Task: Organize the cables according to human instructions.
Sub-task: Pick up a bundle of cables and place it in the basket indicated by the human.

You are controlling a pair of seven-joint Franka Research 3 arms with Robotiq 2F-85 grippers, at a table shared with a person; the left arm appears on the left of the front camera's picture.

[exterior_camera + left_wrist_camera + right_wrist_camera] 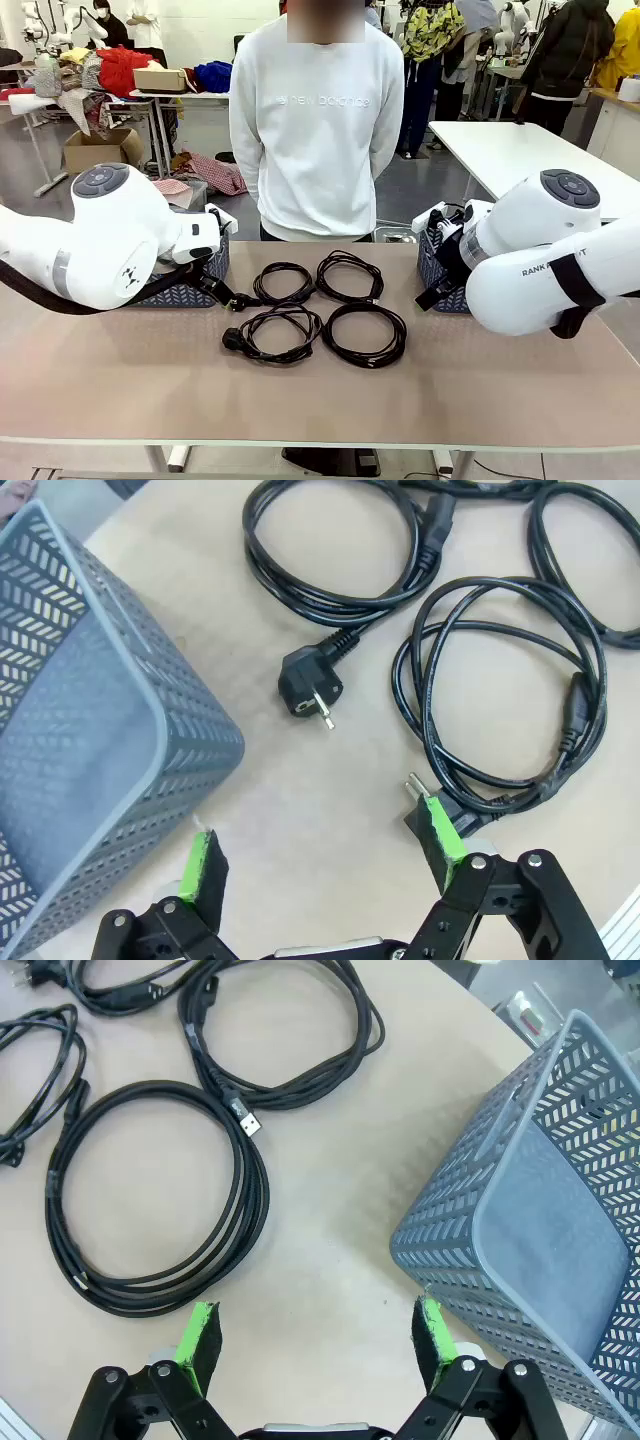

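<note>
Black cord wound into four flat round coils makes up the cables [365,360]. They lie two by two at the middle of the worktop [300,410], between a grey slatted basket [195,285] on the left and a matching basket [432,272] on the right. A person [315,130] stands at the far edge.

The left fingers [440,840] are spread wide and hold nothing, low over the worktop beside the left basket. A round pinned plug [310,685] lies just ahead of them, and another coil's plug end sits against one green pad.

The right fingers [200,1335] are likewise apart and empty. The closest coil [255,1185], with a small flat plug [250,1125], lies just ahead of them on the side away from the right basket, which is just beside the other pad.

Judging from this, each arm is nearer the two coils on its own side of the cluster. A flat coil has no long axis, so any pinch would have to cross the bundled cord at the rim. Which coil goes first, and to which basket, depends on the person's instruction.
</note>
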